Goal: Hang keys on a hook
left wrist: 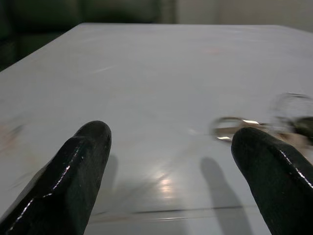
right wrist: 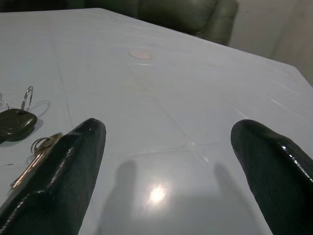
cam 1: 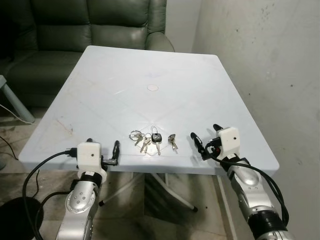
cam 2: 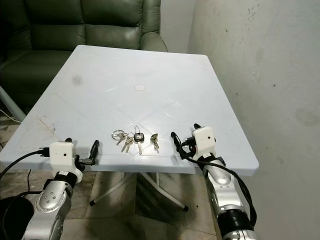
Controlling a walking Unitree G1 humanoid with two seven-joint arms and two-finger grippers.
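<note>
Several keys lie near the front edge of the white table (cam 1: 125, 70): a bunch on rings (cam 1: 141, 138), a black-headed key (cam 1: 157, 140) and a small brass key (cam 1: 173, 142). My left gripper (cam 1: 103, 146) hovers open at the front edge, to the left of the keys. The key ring (left wrist: 230, 128) lies just beyond one of its fingers (left wrist: 274, 171). My right gripper (cam 1: 204, 131) is open over the table, to the right of the keys. Its wrist view has the black-headed key (right wrist: 14, 123) and the brass key (right wrist: 35, 160) beside one finger. Nothing is held.
A dark green sofa (cam 1: 95, 25) stands behind the table. A grey wall (cam 1: 270, 60) runs close along the right side. A round white cap (cam 1: 152, 88) marks the table's middle. Metal legs (cam 1: 170, 192) show beneath, and a cable (cam 1: 10, 112) lies on the floor at left.
</note>
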